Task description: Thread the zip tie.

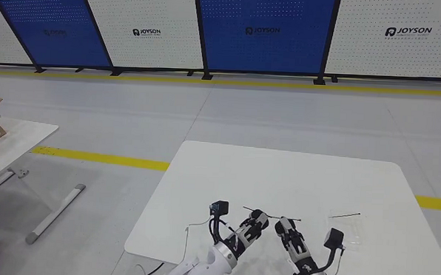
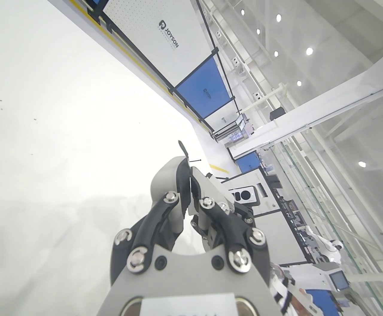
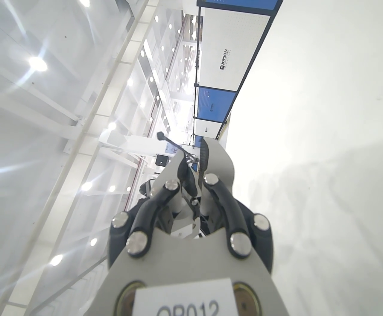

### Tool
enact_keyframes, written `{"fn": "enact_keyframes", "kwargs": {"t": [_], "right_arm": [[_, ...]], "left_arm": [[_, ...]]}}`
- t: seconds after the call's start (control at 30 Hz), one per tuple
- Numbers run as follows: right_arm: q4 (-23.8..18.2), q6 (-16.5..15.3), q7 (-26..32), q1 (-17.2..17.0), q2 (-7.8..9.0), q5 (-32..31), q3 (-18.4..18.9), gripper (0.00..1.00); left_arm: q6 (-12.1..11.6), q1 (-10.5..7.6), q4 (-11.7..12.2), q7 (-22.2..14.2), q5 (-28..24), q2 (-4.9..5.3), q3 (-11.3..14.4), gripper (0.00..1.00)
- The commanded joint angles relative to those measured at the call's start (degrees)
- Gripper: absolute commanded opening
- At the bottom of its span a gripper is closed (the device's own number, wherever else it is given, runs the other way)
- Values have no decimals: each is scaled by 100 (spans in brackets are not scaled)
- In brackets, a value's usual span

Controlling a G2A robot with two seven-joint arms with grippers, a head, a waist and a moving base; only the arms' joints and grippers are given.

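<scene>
Spanning side to side, zip tie (image 1: 273, 214), clenched by left hand (image 1: 261, 215), right hand (image 1: 282, 224) still closing on it.

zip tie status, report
Left gripper shut on the zip tie, right gripper still closing on it. Tie spans straight between them, not yet threaded. Second zip tie lies off to the side, nothing in the way.
</scene>
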Motion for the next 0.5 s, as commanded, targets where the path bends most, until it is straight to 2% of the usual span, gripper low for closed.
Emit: {"fn": "enact_keyframes", "kwargs": {"t": [0.0,0.07,0.33,0.47], "right_arm": [[-16,-24,-4,-27,2,3,22,13],[-25,-38,-3,-43,2,5,35,12],[-53,-62,-11,-86,2,19,100,21],[-66,-33,-16,-96,-1,2,111,20]], "left_arm": [[6,-3,8,6,-3,-1,-2,0],[15,-9,18,13,-6,-3,-3,0],[8,-11,31,2,80,-5,31,0],[-6,8,24,-5,136,-1,35,0]]}}
